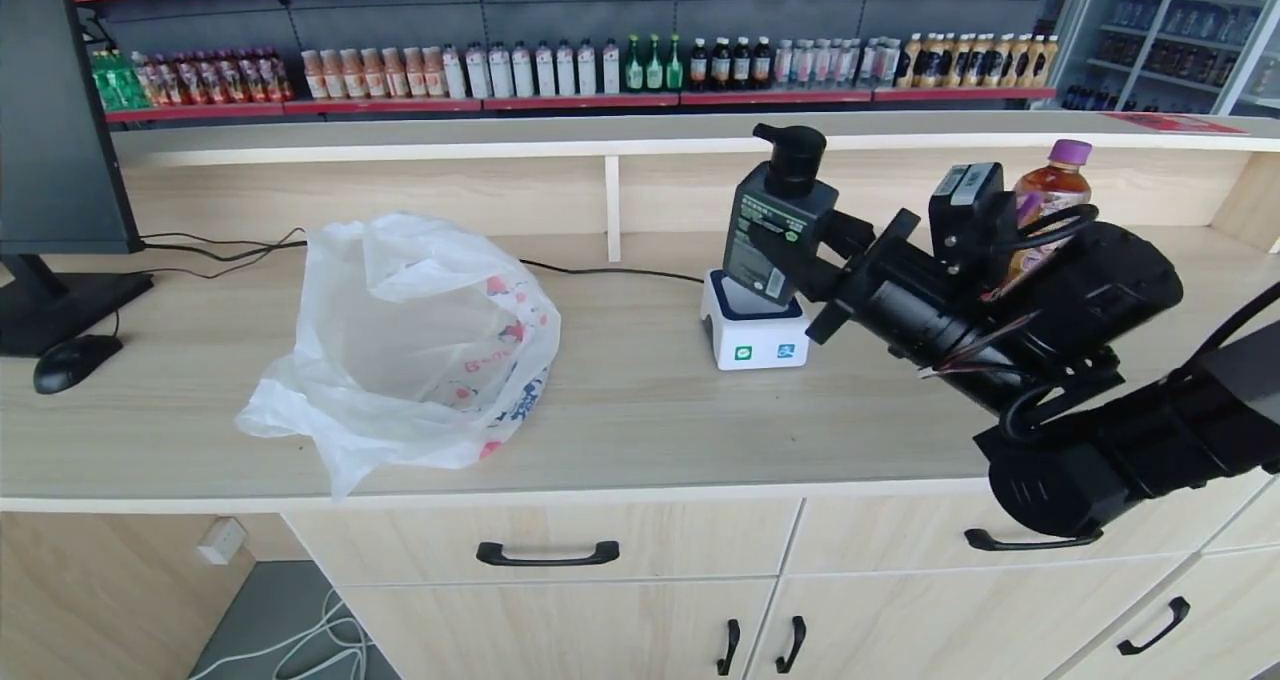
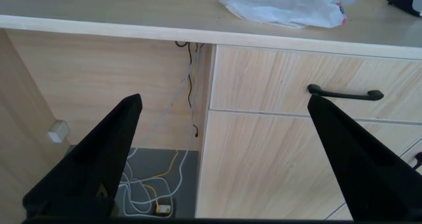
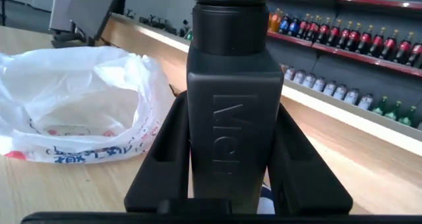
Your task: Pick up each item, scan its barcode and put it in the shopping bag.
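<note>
My right gripper (image 1: 800,250) is shut on a dark grey pump bottle (image 1: 779,225), holding it just above the white barcode scanner (image 1: 752,336) with its base facing down toward the scanner. In the right wrist view the bottle (image 3: 232,112) stands between the two fingers (image 3: 165,158). The white plastic shopping bag (image 1: 415,335) lies open on the counter left of the scanner, and it shows as shopping bag (image 3: 79,112) beyond the bottle. A tea bottle with a purple cap (image 1: 1050,195) stands behind my right arm. My left gripper (image 2: 224,165) is open at about counter height, in front of the drawers.
A monitor (image 1: 55,120) and a mouse (image 1: 70,360) sit at the counter's far left, with a cable (image 1: 600,270) running along the back. A raised ledge (image 1: 610,150) borders the counter's far side. Drawers with black handles (image 1: 547,554) are below.
</note>
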Controlling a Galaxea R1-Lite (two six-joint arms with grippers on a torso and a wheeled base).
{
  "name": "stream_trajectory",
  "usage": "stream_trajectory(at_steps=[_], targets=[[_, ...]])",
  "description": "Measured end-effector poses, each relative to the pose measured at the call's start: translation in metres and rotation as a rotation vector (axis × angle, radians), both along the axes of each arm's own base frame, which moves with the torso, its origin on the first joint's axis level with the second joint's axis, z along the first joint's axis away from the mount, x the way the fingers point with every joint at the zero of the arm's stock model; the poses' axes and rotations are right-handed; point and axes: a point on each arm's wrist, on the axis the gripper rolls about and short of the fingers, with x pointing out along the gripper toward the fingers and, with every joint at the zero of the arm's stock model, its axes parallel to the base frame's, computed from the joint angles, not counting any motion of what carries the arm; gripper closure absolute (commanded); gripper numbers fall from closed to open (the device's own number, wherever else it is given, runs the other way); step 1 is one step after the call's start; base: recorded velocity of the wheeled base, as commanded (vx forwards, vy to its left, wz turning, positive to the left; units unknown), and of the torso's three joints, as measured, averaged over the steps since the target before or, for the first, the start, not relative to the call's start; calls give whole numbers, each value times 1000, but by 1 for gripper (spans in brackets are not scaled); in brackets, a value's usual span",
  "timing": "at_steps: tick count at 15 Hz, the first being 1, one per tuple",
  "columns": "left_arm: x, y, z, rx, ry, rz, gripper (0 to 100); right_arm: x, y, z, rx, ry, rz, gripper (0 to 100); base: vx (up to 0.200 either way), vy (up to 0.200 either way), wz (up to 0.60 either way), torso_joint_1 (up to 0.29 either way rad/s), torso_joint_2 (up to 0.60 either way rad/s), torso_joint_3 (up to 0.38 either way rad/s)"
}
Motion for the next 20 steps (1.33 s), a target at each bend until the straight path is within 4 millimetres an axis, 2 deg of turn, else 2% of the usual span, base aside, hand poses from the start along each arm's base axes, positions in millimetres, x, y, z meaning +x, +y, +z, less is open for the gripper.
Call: stream_trajectory(at_steps=[2, 6, 9, 15, 20], targets=[[0, 0, 0, 0, 0, 0, 0, 16, 5, -4, -81, -91, 89, 100, 0, 0, 0, 0, 0, 0], [0, 0, 0, -3, -1, 0, 0, 44, 3, -14, -122, -168, 70, 100, 0, 0, 0, 0, 0, 0], [0, 0, 0, -2, -3, 1, 0, 57, 4, -20, -140, -212, 51, 100, 0, 0, 0, 0, 0, 0], [0, 0, 1, -2, -9, 1, 0, 65, 6, -30, -175, -251, 23, 100, 0, 0, 0, 0, 0, 0], [0, 0, 1, -1, -11, 1, 0, 71, 4, -28, -224, -351, 48, 100, 0, 0, 0, 0, 0, 0]])
